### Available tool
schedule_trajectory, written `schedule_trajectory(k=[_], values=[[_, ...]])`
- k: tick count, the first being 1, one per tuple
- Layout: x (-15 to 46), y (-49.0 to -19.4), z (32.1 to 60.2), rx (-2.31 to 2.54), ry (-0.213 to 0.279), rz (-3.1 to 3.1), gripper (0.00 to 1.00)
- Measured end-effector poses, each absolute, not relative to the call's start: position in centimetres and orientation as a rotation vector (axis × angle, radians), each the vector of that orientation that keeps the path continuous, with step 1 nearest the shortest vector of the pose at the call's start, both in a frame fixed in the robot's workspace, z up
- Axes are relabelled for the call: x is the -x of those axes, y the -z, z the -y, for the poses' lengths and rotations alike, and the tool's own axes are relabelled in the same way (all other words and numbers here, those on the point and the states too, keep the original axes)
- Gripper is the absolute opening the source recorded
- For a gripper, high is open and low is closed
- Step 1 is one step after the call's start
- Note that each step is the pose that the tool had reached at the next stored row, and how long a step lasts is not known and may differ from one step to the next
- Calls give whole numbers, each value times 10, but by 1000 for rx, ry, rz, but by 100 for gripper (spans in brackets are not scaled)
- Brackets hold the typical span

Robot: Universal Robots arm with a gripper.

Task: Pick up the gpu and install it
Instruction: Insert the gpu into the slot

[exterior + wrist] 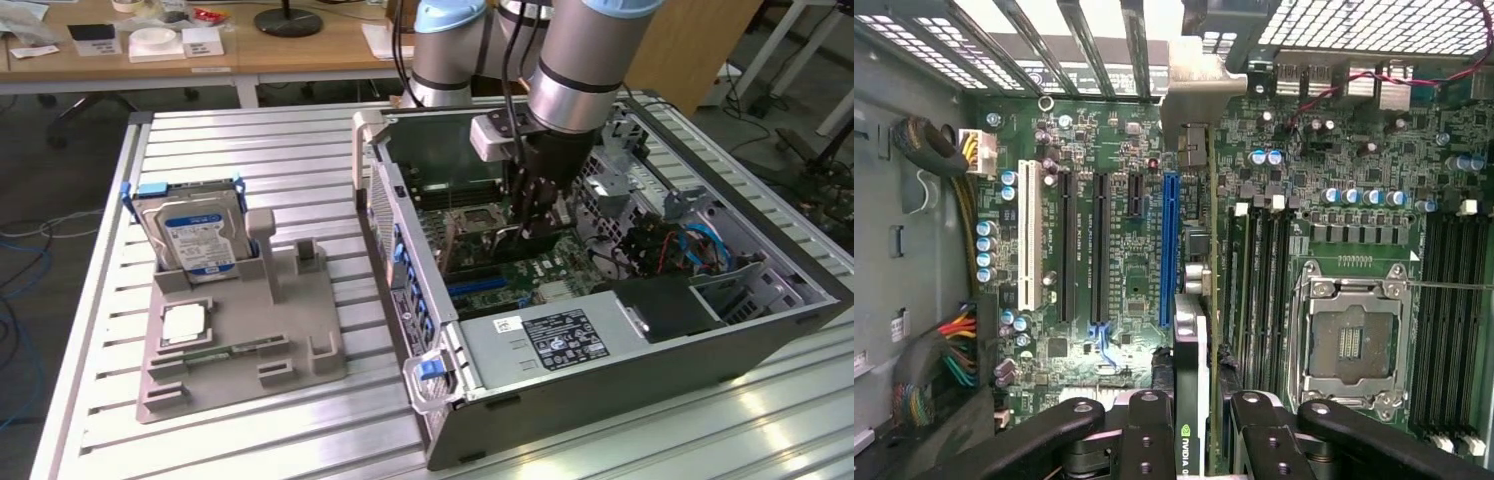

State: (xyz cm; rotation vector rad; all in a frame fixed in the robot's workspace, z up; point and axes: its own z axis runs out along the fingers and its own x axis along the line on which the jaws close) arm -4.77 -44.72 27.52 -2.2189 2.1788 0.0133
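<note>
The bench (240, 150) carries an open computer case (747, 330), and the arm (587, 60) reaches down into it over the motherboard (1124, 130). The hand (1192, 430) is closed partway, its fingers (1139, 440) clamped on the gpu (1191, 350). The gpu is seen edge-on, low over the board and just beside the long blue slot (1170, 240). The pick-up looks done, and the step in hand is the install. Seating the gpu calls for its lower edge to lie squarely along the slot, its metal end toward the rear grille (1094, 50), and a straight, even press.
</note>
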Motion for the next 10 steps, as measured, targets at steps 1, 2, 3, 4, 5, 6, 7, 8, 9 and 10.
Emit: schedule_trajectory(k=[1,2,3,4,5,6,7,8,9,10], values=[[49,-275,447,2218,-13,-2178,27],[49,-275,447,2218,-13,-2179,27],[49,-275,447,2219,-13,-2178,27],[49,-275,447,2219,-13,-2178,27],[49,-275,448,2219,-13,-2178,27],[49,-275,448,2219,-13,-2179,27],[49,-275,449,2219,-13,-2179,27],[49,-274,449,2219,-12,-2179,27],[49,-274,450,2219,-12,-2179,27],[49,-274,450,2219,-12,-2179,27]])
